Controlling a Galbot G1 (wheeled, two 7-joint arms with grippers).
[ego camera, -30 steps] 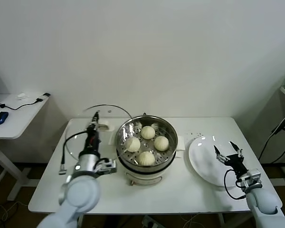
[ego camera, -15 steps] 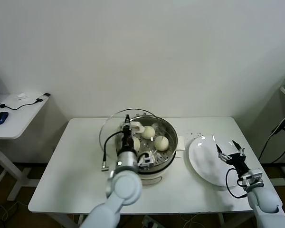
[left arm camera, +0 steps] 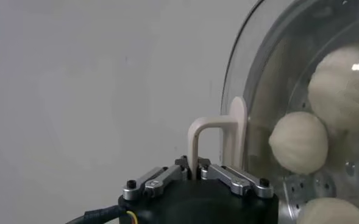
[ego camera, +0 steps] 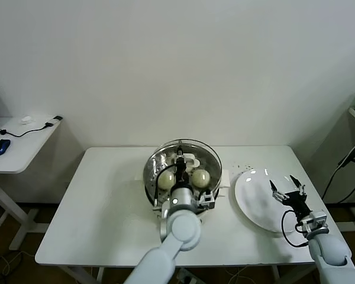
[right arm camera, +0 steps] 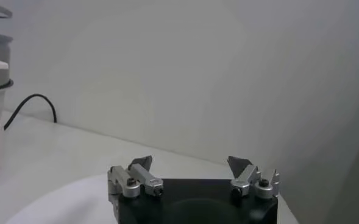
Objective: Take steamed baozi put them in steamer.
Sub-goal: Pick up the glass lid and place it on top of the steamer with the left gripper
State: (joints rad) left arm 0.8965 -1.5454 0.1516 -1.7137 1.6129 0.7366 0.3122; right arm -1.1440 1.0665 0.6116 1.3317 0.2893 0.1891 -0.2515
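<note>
The steel steamer (ego camera: 212, 187) stands mid-table with the pale baozi (ego camera: 200, 177) inside it. My left gripper (ego camera: 181, 162) is shut on the white handle (ego camera: 188, 158) of the round glass lid (ego camera: 192, 144) and holds the lid over the steamer. In the left wrist view the gripper (left arm camera: 195, 167) pinches the handle (left arm camera: 211, 130), and three baozi (left arm camera: 298, 142) show through the lid's glass (left arm camera: 258, 67). My right gripper (ego camera: 287, 193) is open and empty over the white plate (ego camera: 254, 204); it also shows in the right wrist view (right arm camera: 191, 164).
A white side desk (ego camera: 18, 145) with a blue mouse stands at the far left. A black cable (right arm camera: 36, 103) runs along the table near the steamer's base. The plate (right arm camera: 57, 204) lies by the table's right edge.
My left arm has carried the glass lid from the table left of the steamer rightward to over the steamer. The right gripper has stayed over the plate.
</note>
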